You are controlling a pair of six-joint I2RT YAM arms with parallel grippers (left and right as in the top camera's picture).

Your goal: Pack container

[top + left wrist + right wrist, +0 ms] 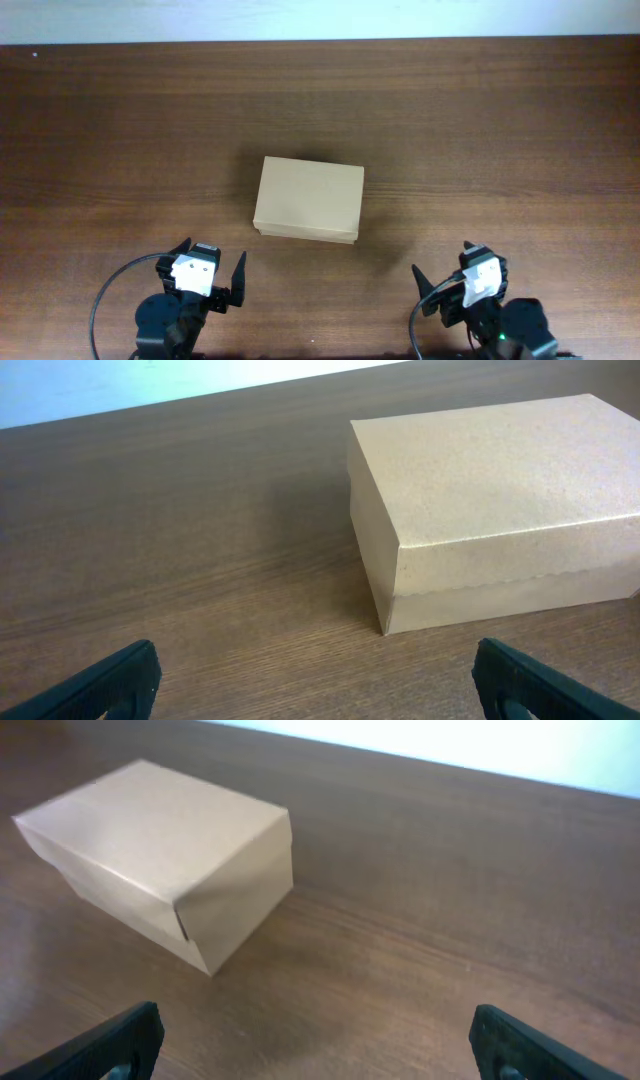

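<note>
The container [308, 199] is a plain tan cardboard box with its lid shut, lying in the middle of the wooden table. It also shows in the left wrist view [495, 510] and in the right wrist view [165, 850]. My left gripper [208, 272] is open and empty near the front edge, below and left of the box; its fingertips frame bare wood [315, 685]. My right gripper [452, 275] is open and empty near the front edge, below and right of the box [315, 1045]. No pens or tape roll are in view.
The brown wooden table [480, 120] runs to a pale wall along its far edge [320, 20]. Black cables loop beside each arm base at the front.
</note>
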